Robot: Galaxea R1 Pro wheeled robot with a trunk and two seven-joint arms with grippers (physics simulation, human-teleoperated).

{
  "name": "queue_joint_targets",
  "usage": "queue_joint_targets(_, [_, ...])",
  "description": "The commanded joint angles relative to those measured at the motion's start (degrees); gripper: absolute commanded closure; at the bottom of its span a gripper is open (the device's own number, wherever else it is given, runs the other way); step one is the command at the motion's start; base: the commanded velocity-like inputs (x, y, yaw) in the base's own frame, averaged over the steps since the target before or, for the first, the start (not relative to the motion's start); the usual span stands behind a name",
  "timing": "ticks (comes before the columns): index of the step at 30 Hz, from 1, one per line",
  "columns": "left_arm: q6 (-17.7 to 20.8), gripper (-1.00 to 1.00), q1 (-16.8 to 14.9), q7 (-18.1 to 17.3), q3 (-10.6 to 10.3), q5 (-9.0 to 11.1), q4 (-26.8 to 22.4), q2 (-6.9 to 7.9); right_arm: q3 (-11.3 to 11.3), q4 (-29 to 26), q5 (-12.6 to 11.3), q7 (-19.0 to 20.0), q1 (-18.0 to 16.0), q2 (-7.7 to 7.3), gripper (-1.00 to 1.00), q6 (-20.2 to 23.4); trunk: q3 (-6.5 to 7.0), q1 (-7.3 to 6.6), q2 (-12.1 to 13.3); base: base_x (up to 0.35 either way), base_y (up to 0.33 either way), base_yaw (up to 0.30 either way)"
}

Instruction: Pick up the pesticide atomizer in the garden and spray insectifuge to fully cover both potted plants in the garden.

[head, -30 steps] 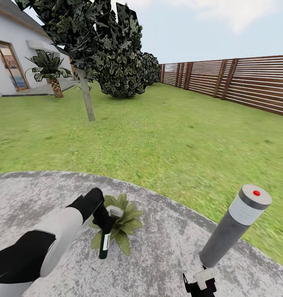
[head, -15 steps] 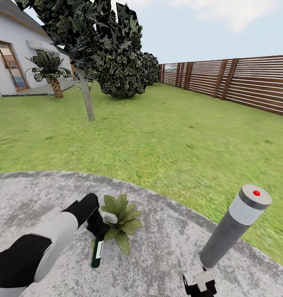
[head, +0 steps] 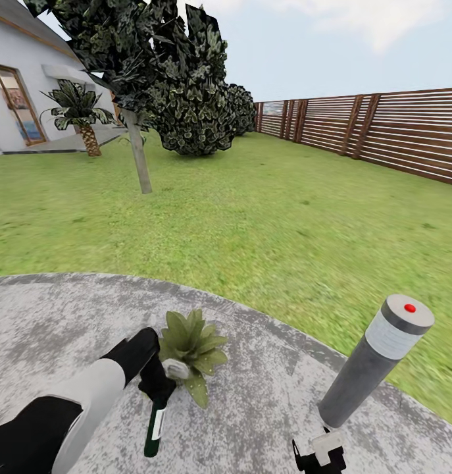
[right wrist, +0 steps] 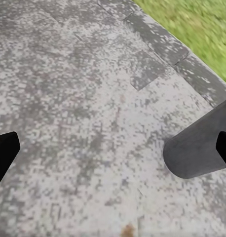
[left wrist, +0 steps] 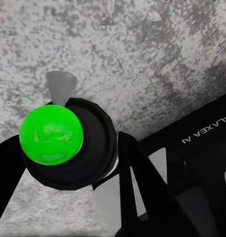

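The left gripper (head: pixel 161 382) is clamping the pesticide atomizer (head: pixel 154 424) near its neck, so the slim dark green bottle is hanging tilted below the fingers, its white label facing the head camera and its pale trigger head (head: pixel 175 369) sitting right at the lower leaves of a potted plant (head: pixel 191 347). In the left wrist view the atomizer (left wrist: pixel 68 143) is appearing end-on as a dark round body with a bright green disc at its middle, and a black finger (left wrist: pixel 142 192) is pressing against its side, with mottled grey stone behind it. The potted plant, a low rosette of pointed green leaves speckled white, is standing on the round grey stone patio (head: pixel 48 316), just beyond the held bottle and near the patio's edge with the lawn (head: pixel 252 217). The right gripper (head: pixel 320 454) is sitting low at the bottom edge of the head view, just in front of the base of a grey bollard lamp (head: pixel 377 359) with a red dot on top; its black fingertips (right wrist: pixel 4 150) are standing far apart with nothing between them, over bare patio stone (right wrist: pixel 93 98). Farther out, a brown slatted fence (head: pixel 383 128) is bordering the lawn, dark trees (head: pixel 179 79) are rising to the left of it, and a palm (head: pixel 81 115) is standing beside a pale house (head: pixel 15 99).
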Motion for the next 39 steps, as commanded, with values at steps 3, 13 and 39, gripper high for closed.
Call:
queue_joint_targets(3, [0.3, 1.00, 0.1, 0.3, 2.9, -0.4, -2.3, 0.32, -0.1, 0.1, 0.6, -0.5, 0.0, 0.00, -1.00, -0.1, -0.05, -0.01, 0.0, 0.000, 0.000, 0.000])
queue_joint_targets(13, [0.2, 1.00, 1.4, 14.8, 15.5, -0.6, -4.9, -3.36, -0.1, 0.1, 0.6, -0.5, 0.0, 0.00, -1.00, -0.1, -0.05, -0.01, 0.0, 0.000, 0.000, 0.000])
queue_joint_targets(39, [-13.5, 1.00, 12.0, 16.7, 15.1, -0.8, -5.8, 3.89, -0.1, 0.1, 0.5, -0.7, 0.0, 0.10, -1.00, -0.1, -0.05, -0.01, 0.0, 0.000, 0.000, 0.000])
